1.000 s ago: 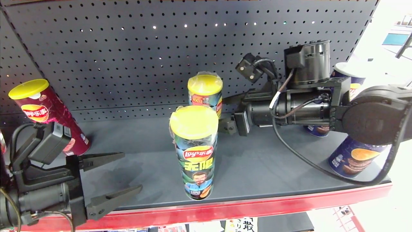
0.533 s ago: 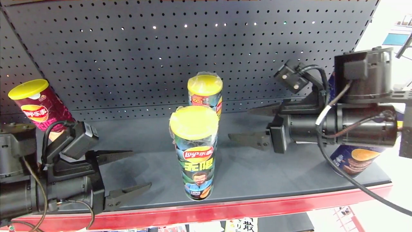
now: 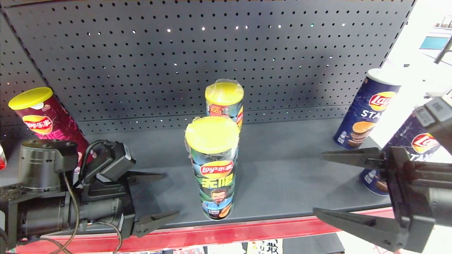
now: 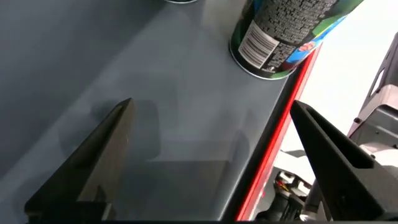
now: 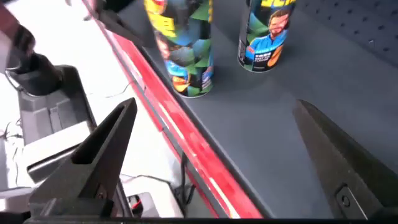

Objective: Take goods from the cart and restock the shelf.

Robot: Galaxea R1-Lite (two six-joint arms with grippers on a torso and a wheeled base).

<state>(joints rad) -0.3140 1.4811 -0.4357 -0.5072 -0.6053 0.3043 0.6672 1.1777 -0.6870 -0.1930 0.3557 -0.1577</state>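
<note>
Retreat: right pincer (image 3: 318, 183) backed off rear chip can (image 3: 224, 98), wide, empty | left pincer (image 3: 169, 194) advanced, wide | placement seemed done.

Head camera overlooks shelf (image 3: 282, 169); 2 wrist cameras share it closely.

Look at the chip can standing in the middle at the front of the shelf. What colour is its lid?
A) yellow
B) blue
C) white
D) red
A: the front middle can has a yellow lid on top, the same colour as the lid on the can behind it.
</note>
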